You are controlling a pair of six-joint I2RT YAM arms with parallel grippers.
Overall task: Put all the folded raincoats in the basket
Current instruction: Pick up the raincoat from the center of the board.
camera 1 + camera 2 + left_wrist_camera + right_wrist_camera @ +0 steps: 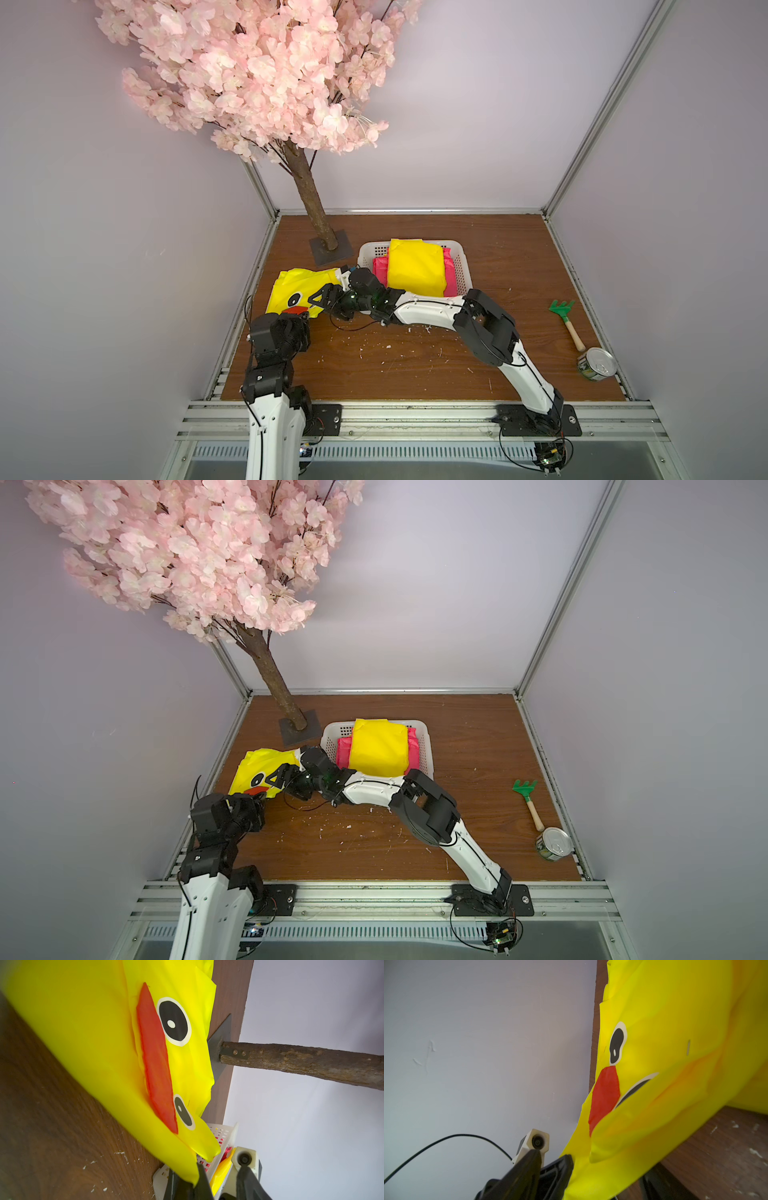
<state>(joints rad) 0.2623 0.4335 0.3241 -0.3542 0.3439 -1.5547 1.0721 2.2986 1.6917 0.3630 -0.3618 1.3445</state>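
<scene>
in both top views: risk: lifted by one hem, the raincoat [297,286] may unfold and snag the basket [370,249] rim. it lies by the counter's [415,365] left edge, just beside the basket.
left wrist view: left claw [193,1185] is clamped on the hem.
right wrist view: right claw [609,1167] gapes astride a fold and grips nothing.

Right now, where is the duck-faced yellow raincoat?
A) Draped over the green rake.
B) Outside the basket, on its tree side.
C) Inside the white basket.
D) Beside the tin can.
B: the duck-faced raincoat sits outside the basket, near the tree's base plate; only a plain yellow bundle and a pink one are inside.
</scene>
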